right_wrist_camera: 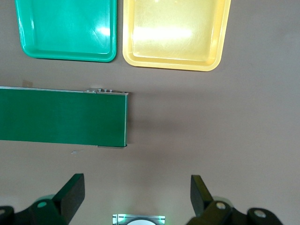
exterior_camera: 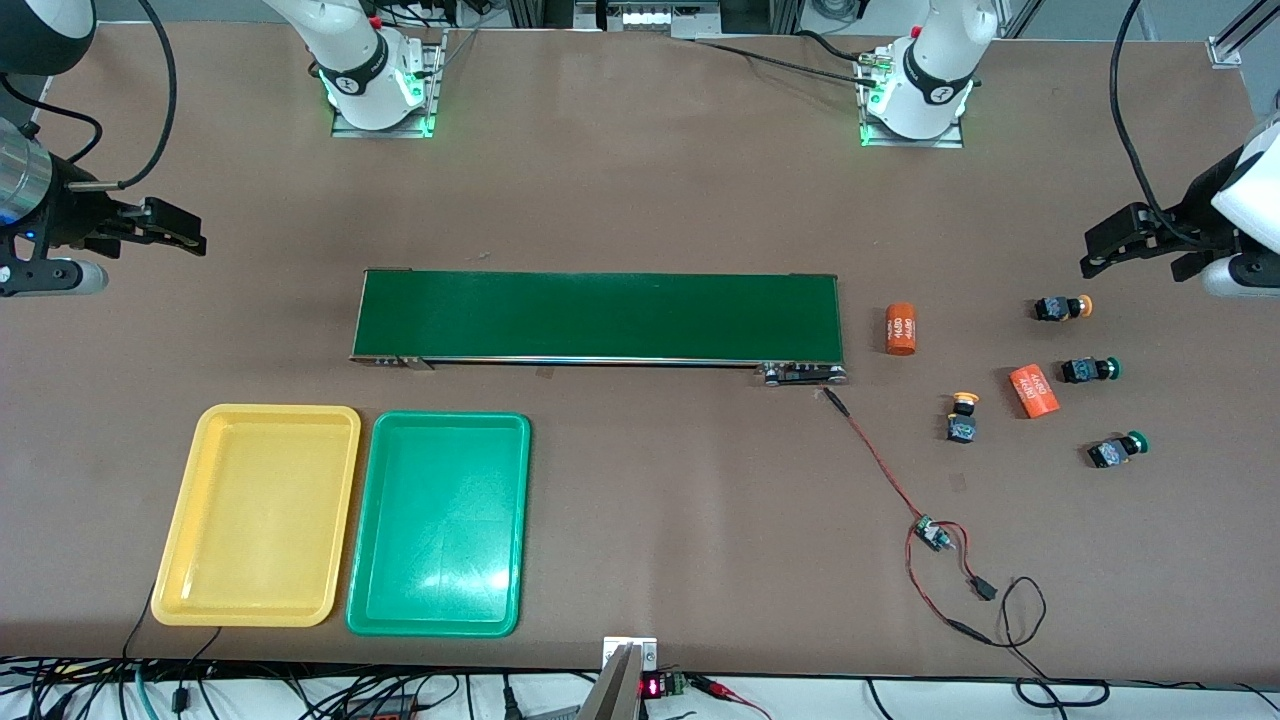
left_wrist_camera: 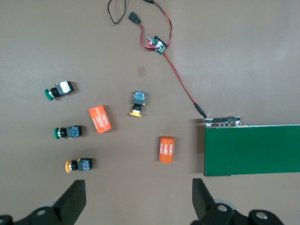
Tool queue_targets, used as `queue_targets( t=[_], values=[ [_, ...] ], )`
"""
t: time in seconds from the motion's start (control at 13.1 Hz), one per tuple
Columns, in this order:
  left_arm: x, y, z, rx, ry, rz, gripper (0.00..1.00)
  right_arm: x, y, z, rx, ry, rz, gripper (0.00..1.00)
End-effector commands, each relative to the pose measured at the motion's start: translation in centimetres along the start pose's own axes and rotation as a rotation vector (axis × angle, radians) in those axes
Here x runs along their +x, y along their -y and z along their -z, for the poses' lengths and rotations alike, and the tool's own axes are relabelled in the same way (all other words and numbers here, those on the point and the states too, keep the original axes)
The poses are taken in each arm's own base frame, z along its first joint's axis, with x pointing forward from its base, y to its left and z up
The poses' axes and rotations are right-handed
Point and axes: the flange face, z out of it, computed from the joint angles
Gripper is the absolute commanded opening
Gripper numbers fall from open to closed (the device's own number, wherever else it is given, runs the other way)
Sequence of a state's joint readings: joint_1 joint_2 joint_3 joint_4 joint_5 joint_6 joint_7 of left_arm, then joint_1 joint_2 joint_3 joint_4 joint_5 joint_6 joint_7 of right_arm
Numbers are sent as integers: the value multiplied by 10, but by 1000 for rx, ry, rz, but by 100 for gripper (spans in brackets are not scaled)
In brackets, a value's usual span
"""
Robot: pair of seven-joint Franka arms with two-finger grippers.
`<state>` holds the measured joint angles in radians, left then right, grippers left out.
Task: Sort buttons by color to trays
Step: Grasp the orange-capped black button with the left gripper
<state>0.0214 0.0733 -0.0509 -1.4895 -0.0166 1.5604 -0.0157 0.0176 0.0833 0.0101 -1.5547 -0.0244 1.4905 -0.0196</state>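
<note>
Front camera high; wrist cameras downward, sharing conveyor belt.

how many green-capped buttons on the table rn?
2. One green button lies beside the orange cylinder, toward the left arm's end of the table. The other green button lies nearer the front camera than the first. Neither tray holds any; none looks hidden.

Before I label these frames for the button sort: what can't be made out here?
- Left gripper: front view's edge cuts off its arm.
- Right gripper: same at the other edge.
- White print on the two orange cylinders: too small to read surely in the front view.
- Small circuit board on the red wire: parts too small.
- Yellow tray and green tray: cut off by the right wrist view's edge.
</note>
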Motion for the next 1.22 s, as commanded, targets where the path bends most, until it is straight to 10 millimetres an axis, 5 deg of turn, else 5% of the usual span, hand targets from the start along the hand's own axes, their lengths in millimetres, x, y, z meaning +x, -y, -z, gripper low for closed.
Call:
queue_targets(
  t=[0.0, 0.46, 0.69, 0.76, 0.99, 1.14],
  values=[
    [-3, -1, 8, 0, -7, -5, 100, 1, 11, 6, -5, -4, 19, 100],
    [6, -4, -6, -3, 7, -14, 100, 1, 8, 6, -4, -4, 15, 100],
    [17, -4, -29, -35, 44, -14, 100, 1, 8, 6, -4, -4, 15, 100],
    [35, -5, -72, -23, 111, -21, 100, 1, 8, 6, -4, -4, 15, 100],
    [64, 0, -129, 12, 186, -11, 100, 1, 8, 6, -4, -3, 13, 100],
    [77, -15, -188, 16, 266, -33, 100, 1, 8, 6, -4, -4, 15, 100]
  ],
)
